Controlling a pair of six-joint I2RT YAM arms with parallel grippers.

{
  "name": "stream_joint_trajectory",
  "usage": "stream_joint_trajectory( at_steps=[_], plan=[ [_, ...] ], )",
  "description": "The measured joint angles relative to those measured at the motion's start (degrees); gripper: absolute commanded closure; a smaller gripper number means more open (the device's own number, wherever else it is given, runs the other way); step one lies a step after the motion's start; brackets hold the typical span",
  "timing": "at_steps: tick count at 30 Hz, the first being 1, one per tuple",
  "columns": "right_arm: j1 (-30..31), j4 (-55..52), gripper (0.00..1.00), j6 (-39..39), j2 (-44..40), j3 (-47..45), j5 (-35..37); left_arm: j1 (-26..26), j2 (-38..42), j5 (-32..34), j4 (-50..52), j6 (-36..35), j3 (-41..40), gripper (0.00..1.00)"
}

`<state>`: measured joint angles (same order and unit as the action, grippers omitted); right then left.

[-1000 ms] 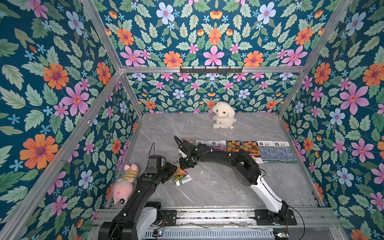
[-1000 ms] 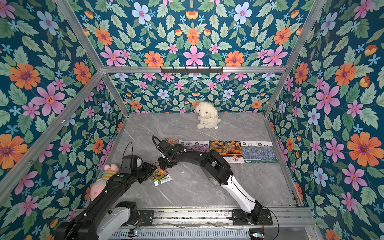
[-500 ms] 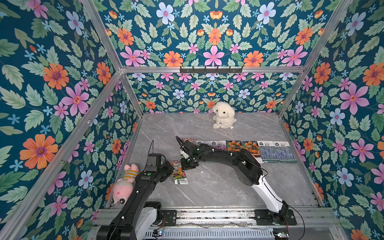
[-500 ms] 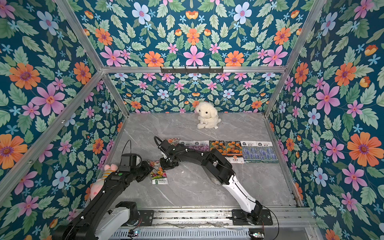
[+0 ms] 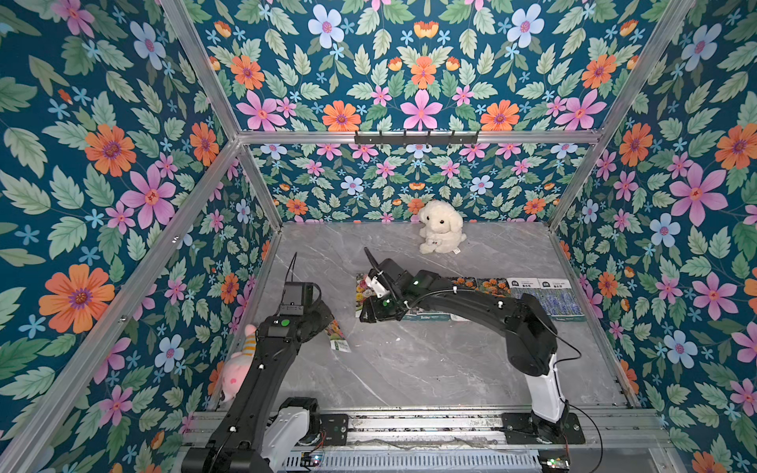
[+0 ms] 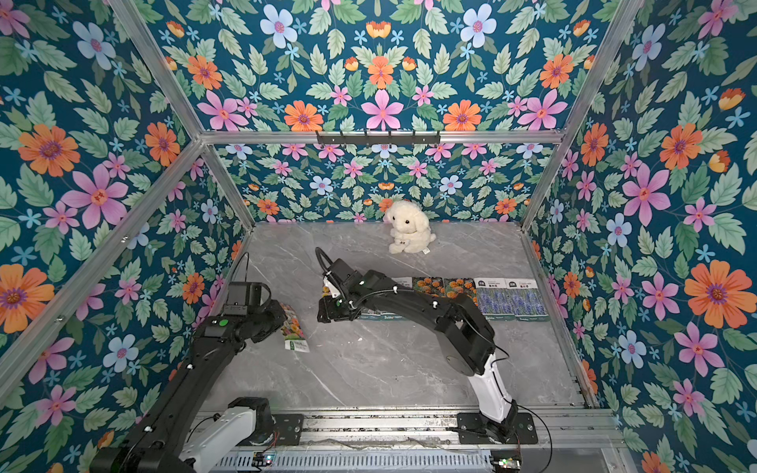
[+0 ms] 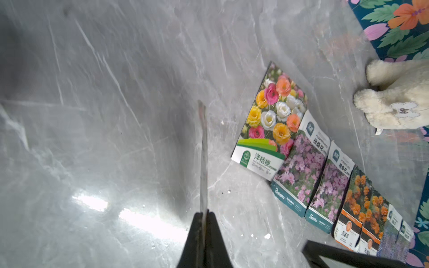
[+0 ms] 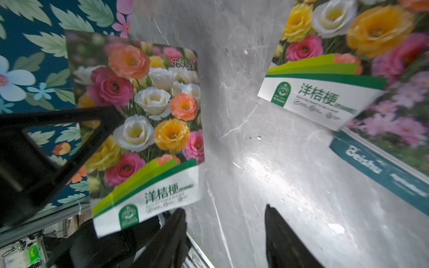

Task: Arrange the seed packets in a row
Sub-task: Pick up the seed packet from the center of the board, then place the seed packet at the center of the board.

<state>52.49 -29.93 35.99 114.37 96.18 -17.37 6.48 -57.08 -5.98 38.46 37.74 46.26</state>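
Observation:
My left gripper (image 7: 204, 214) is shut on a multicolour-bloom seed packet (image 8: 144, 130), which I see edge-on (image 7: 203, 150) in the left wrist view. In both top views that packet (image 5: 338, 340) (image 6: 293, 331) hangs tilted at the front left. My right gripper (image 8: 225, 211) is open and empty, just off the row's left end (image 5: 366, 317). The row holds another multicolour packet (image 7: 271, 125), two pink-purple packets (image 7: 301, 167), two orange marigold packets (image 7: 357, 208) and two lavender packets (image 5: 542, 299). The right arm hides most of the pink-purple packets in the top views.
A white plush dog (image 5: 440, 227) sits against the back wall behind the row. A pink plush toy (image 5: 237, 364) lies by the left wall beside my left arm. Flowered walls close in three sides, and a metal rail (image 5: 409, 422) runs along the front.
The left jaws closed on the loose multicolour packet and drew it a little to the left. The right jaws opened and hold nothing.

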Motion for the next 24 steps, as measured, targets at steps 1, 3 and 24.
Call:
stream_joint_trajectory(
  at_steps=[1, 3, 24],
  plan=[
    [-0.7, 0.72, 0.33, 0.09, -1.86, -1.77, 1.29, 0.0, -1.33, 0.0, 0.07, -1.31, 1.7, 1.0],
    [-2.6, 1.92, 0.29, 0.28, -6.14, -5.92, 3.74, 0.0, -5.33, -0.35, 0.0, -4.79, 6.27, 1.0],
    [-20.92, 6.58, 0.02, -1.73, -34.77, -33.88, 14.88, -3.45, -38.25, -13.2, -7.93, -33.38, 30.01, 1.0]
  ],
)
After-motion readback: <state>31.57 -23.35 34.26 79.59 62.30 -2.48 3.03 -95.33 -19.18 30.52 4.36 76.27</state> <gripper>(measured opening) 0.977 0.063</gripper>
